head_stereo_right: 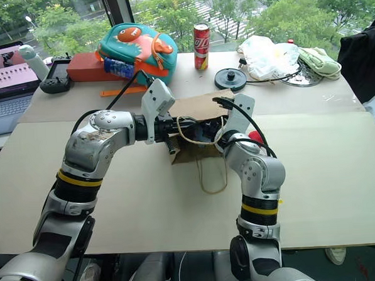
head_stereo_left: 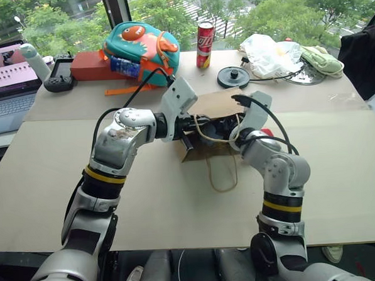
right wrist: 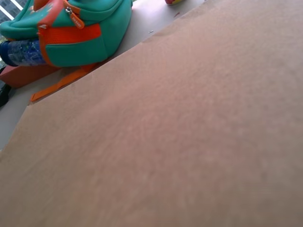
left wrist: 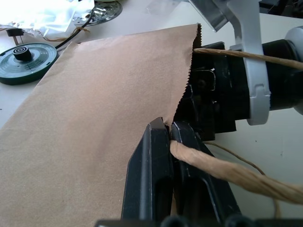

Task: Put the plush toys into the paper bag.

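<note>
The brown paper bag (head_stereo_left: 214,104) lies on its side at the middle of the table, mouth toward me, with one cord handle (head_stereo_left: 224,173) looped out in front. My left gripper (left wrist: 168,125) is shut on the bag's mouth edge where a cord handle is attached, and holds that edge up. My right gripper (head_stereo_left: 230,131) reaches into the mouth from the right, and the paper hides its tips. A small piece of red plush toy (head_stereo_right: 255,135) peeks out just behind my right forearm. The right wrist view looks along the bag's paper (right wrist: 189,132).
Along the far edge stand a teal and orange backpack (head_stereo_left: 142,48), a red can (head_stereo_left: 204,44), a black disc (head_stereo_left: 233,76), a white plastic bag (head_stereo_left: 268,54) and a green cloth (head_stereo_left: 322,61). A laptop (head_stereo_left: 5,77), a controller (head_stereo_left: 60,78) and a red box (head_stereo_left: 89,67) are far left.
</note>
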